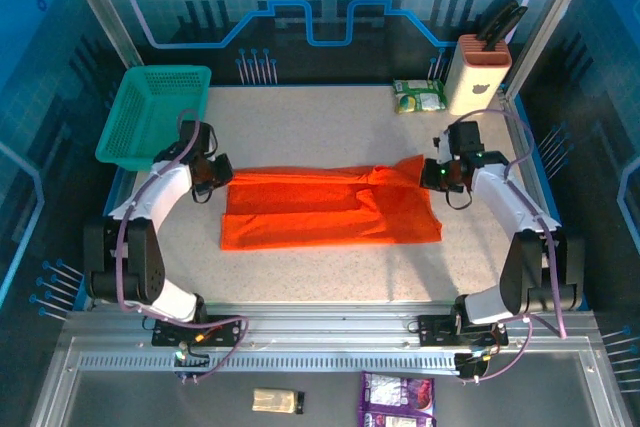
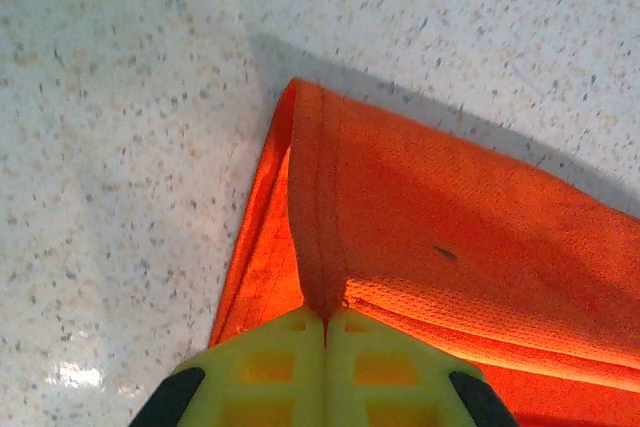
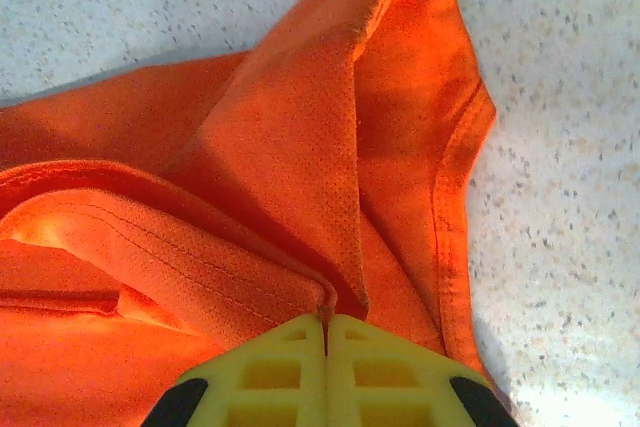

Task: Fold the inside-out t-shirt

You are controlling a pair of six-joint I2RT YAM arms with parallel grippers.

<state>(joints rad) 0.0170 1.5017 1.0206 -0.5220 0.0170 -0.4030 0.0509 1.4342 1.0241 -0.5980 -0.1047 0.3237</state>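
My left hand (image 1: 213, 179) is clenched on the far left corner of the inside-out t-shirt (image 1: 330, 209). The shirt lies in the middle of the table (image 1: 320, 122) as a long orange band running left to right, well apart from every edge. From my left wrist, the yellow fingers (image 2: 270, 362) meet on a stitched hem, and the cloth tents up from the table just in front of them. My right hand (image 1: 432, 175) is clenched on the far right corner, where the cloth rises in a crumpled peak. From that wrist I see several overlapping folds pinched together; whether they are sleeve or hem I cannot tell. I judge that I hold both ends of the same long far edge so it stays stretched between my hands. That way it can be carried toward the near edge of the table in one sweep, halving the band. The left end looks clean and square, but the bunched right end could lay down crooked unless it is drawn flat first. The teal basket (image 1: 150, 112) at the far left corner and the green packet (image 1: 418, 97) near the far right corner sit well apart from the cloth.
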